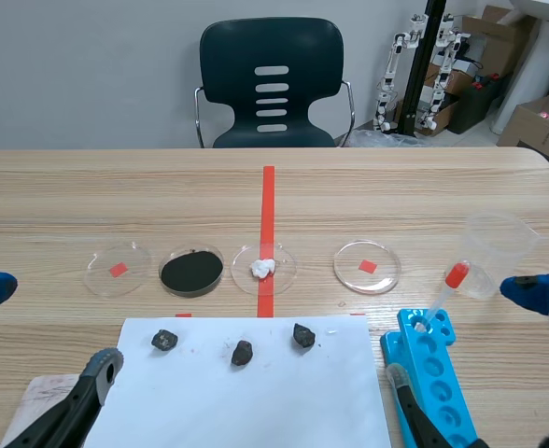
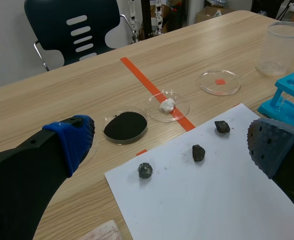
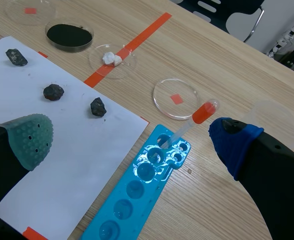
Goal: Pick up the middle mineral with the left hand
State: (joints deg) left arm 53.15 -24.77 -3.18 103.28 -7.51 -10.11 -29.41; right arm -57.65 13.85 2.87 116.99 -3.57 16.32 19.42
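Observation:
Three dark minerals lie in a row on a white sheet of paper. The middle mineral sits between the left one and the right one. My left gripper is open, raised near the sheet's left corner, with the minerals ahead of it and nothing between its fingers. My right gripper is open over the blue rack and also holds nothing.
Beyond the paper stand several petri dishes: an empty one, one with black powder, one with a white lump, another empty one. At the right are a clear beaker and a blue rack holding a red-capped tube.

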